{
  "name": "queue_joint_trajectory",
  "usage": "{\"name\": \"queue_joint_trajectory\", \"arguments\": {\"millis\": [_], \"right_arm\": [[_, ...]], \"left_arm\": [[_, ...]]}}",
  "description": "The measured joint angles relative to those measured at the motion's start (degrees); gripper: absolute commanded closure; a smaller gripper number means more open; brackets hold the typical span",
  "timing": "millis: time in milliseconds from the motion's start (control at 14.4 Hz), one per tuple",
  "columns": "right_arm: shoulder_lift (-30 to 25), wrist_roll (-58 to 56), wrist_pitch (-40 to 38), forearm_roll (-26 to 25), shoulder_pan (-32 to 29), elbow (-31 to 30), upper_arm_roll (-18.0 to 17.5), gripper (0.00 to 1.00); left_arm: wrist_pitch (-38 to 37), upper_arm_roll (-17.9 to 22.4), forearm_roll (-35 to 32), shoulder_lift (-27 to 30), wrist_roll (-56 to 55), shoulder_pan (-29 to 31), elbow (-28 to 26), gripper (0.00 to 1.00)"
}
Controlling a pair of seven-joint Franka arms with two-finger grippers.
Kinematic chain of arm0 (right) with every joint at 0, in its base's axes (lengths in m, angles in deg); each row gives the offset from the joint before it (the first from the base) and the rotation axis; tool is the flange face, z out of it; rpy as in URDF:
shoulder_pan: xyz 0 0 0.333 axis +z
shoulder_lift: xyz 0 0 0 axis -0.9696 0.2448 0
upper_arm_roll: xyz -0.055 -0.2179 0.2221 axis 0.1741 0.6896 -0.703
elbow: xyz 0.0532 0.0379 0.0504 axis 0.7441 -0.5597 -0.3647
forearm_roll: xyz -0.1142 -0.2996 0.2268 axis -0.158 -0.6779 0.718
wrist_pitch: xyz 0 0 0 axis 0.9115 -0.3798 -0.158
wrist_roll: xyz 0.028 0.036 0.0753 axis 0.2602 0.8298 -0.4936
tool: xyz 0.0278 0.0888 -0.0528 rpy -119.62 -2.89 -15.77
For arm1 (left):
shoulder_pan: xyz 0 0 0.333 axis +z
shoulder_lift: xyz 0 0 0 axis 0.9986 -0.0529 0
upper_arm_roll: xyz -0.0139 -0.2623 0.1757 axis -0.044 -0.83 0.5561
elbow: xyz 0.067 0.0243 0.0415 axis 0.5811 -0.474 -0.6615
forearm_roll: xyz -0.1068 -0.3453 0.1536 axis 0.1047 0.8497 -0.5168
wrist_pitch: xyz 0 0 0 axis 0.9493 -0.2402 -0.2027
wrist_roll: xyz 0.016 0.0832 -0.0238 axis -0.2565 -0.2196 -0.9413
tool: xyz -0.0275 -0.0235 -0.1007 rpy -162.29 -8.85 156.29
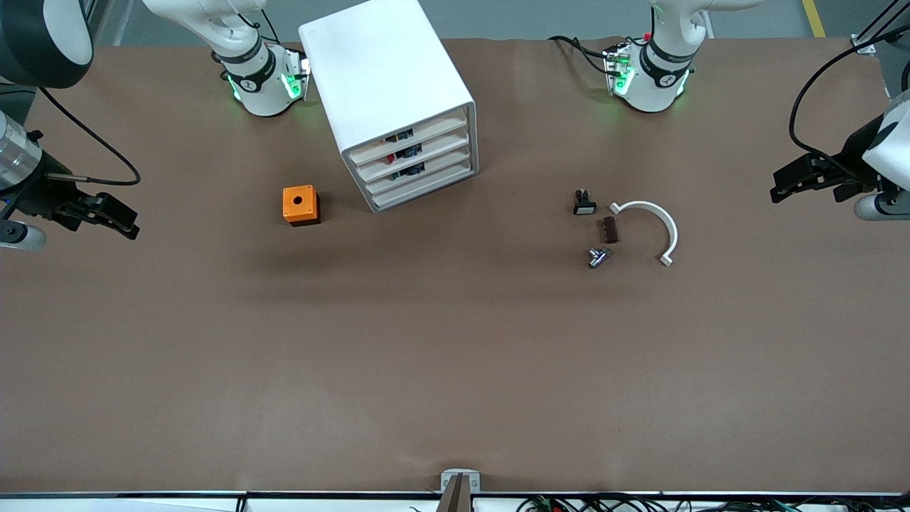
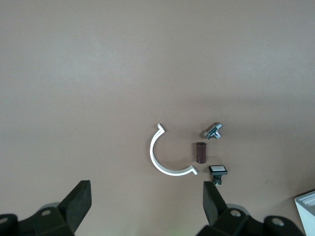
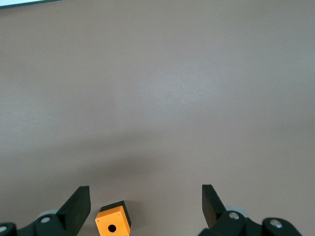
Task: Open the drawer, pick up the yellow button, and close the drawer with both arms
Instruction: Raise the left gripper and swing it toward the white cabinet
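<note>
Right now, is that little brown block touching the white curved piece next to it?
Apart. The left wrist view shows bare table between the brown block and the white curved piece; the front view shows the same gap.

The cabinet (image 2: pixel 306 210) is cut off at the left wrist view's edge, only one corner showing. Inside its drawer (image 1: pixel 409 136), the small parts are too small to identify.

Robotics lab: paper-covered table (image 1: pixel 455 355), four mounted arms (image 1: pixel 249 64).

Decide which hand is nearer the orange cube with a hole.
Right. The right hand hovers at the right arm's table end, beside the orange cube; the left hand hovers over the left arm's end.
</note>
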Motion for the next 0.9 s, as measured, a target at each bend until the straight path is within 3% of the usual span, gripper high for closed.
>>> {"name": "queue_joint_trajectory", "arguments": {"millis": [487,904], "right_arm": [[0.0,0.0,0.0,0.1,0.0,0.0,0.0,0.0],[0.0,0.0,0.0,0.1,0.0,0.0,0.0,0.0]], "left_arm": [[-0.4,0.0,0.0,-0.9,-0.1,0.0,0.0,0.0],[-0.4,-0.1,0.0,-8.6,-1.3,-0.5,-0.5,0.0]]}}
